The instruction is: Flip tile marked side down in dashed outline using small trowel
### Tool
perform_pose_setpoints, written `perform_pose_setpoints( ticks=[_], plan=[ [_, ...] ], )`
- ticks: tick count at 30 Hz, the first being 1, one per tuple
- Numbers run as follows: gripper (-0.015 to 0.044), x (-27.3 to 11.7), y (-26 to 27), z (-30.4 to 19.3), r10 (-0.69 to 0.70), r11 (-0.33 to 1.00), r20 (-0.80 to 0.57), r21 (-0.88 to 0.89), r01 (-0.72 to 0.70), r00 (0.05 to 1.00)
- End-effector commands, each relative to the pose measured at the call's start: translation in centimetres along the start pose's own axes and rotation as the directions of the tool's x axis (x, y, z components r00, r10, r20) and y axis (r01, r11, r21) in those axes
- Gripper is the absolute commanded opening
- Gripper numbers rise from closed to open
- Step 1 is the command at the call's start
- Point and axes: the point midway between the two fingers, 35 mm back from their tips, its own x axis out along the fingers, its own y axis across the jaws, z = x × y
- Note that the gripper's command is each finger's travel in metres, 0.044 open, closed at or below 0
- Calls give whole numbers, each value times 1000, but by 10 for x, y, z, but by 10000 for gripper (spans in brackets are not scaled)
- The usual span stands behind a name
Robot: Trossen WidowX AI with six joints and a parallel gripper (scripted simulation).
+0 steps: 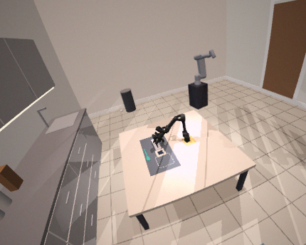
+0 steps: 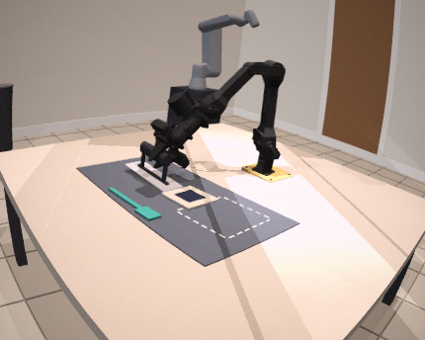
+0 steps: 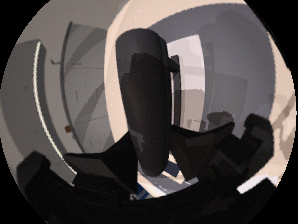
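The trowel (image 2: 140,172) (image 3: 192,65) has a pale flat blade and a black bar handle on two posts. My gripper (image 2: 157,159) (image 3: 148,125) is shut on the handle. The blade is low over the mat's back part, its front end at the tile's edge; whether it is under the tile is unclear. The square tile (image 1: 160,152) (image 2: 190,196) lies on the mat (image 1: 154,171) (image 2: 206,254), cream with its dark blue marked square facing up. The dashed outline (image 2: 226,237) is just beyond the tile, away from the trowel, with the tile's edge near its corner.
A green spatula-like tool (image 1: 148,158) (image 2: 148,212) lies along the mat's side, beside the tile and trowel. The arm's yellow base plate (image 1: 192,141) (image 2: 281,174) stands on the table (image 1: 203,171) (image 2: 332,277), off the mat's other side.
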Motion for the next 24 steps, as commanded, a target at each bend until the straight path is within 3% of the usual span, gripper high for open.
perform_pose_setpoints(
  ticks=[1, 24],
  plan=[
    [0, 0, 1, -5, 4, 1000, 2, -2, -4, 1000],
    [0, -2, 4, -42, 4, 1000, 0, 0, -4, 1000]
  ],
)
